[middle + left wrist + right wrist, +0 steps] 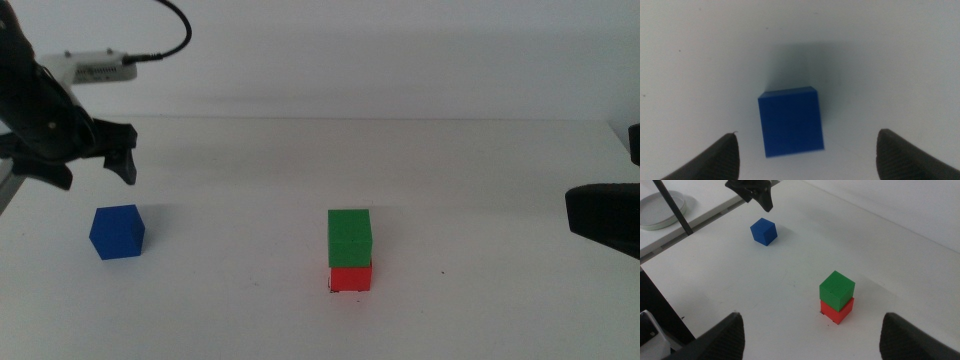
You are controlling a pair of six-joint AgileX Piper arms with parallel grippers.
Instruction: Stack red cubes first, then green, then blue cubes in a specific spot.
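Note:
The green cube [349,236] sits on the red cube [351,278] near the table's middle; tiny black corner marks [331,290] show at the red cube's base. The blue cube [117,232] lies alone at the left. My left gripper [97,176] hovers above and just behind it, jaws open and empty. In the left wrist view the blue cube [791,121] lies between the spread jaws of the left gripper [807,134]. My right gripper [605,220] waits at the right edge, open [811,319]. The right wrist view shows the green cube [837,288], red cube [838,311] and blue cube [763,231].
A lone black speck [444,272] lies on the white table to the right of the stack. A round white dish [662,209] and a black rod [672,207] stand beyond the table's left edge.

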